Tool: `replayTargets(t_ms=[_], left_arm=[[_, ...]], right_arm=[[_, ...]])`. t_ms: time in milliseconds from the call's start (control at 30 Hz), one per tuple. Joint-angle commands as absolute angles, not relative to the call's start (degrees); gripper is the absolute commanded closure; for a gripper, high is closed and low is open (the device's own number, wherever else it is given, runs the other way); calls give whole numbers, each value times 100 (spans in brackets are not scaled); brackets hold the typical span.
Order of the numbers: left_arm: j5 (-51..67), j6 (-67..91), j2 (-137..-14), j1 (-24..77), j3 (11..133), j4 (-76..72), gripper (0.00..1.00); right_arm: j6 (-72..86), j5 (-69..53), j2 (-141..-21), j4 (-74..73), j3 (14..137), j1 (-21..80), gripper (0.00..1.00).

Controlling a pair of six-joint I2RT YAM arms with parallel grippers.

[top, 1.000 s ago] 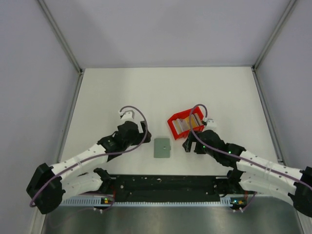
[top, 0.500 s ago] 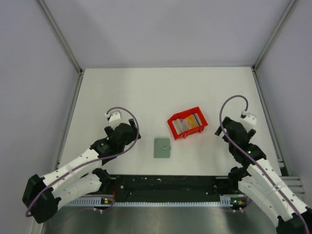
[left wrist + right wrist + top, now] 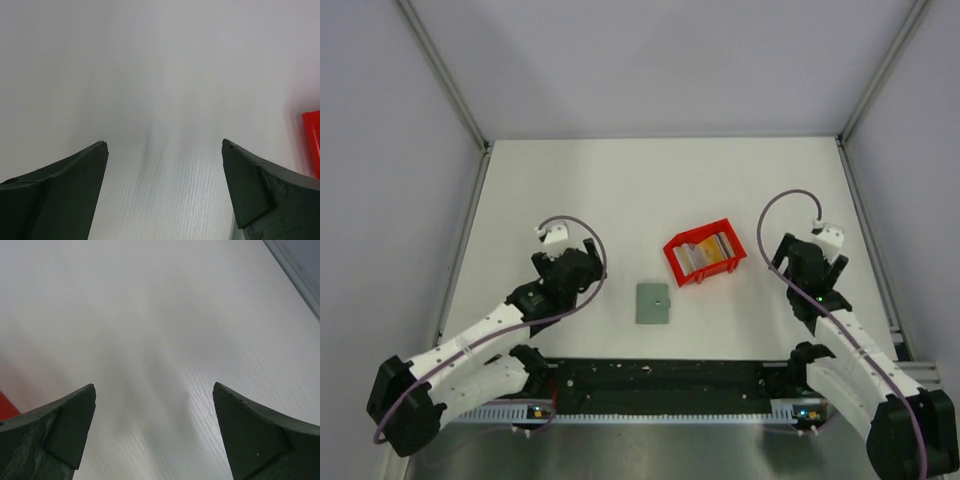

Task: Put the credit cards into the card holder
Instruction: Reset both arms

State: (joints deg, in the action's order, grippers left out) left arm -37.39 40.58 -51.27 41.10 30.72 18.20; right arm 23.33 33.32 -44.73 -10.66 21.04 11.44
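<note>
The card holder (image 3: 652, 302) lies shut and flat near the front middle of the table, grey-green with a small centre dot. The credit cards (image 3: 708, 253), tan and whitish, stand inside a red bin (image 3: 672, 251) just behind and to the right of it. My left gripper (image 3: 575, 262) hovers to the left of the holder, open and empty; its wrist view (image 3: 164, 145) shows only bare table between the fingers (image 3: 75, 190). My right gripper (image 3: 808, 256) is to the right of the bin, open and empty (image 3: 154, 387).
The red bin's edge shows at the right rim of the left wrist view (image 3: 312, 142) and at the lower left of the right wrist view (image 3: 6, 406). A metal frame rail (image 3: 868, 240) borders the table's right side, close to my right arm.
My right arm has swung away from the bin's front to the right side of the table, its jaws opening wider. My left arm has drawn back left, away from the holder.
</note>
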Motion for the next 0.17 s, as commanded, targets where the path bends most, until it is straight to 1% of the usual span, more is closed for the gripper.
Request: replayTargets(t_ms=[0,133], left_arm=[[-3701,3850,-5133,4078,3068,1301,1],[-3805,3744,-5107,4052,3085,1196,1]], right_arm=[[1837,3340,-4676,341,1855,1125,1],[1531,3191,-4728,1350,1460,1116,1]])
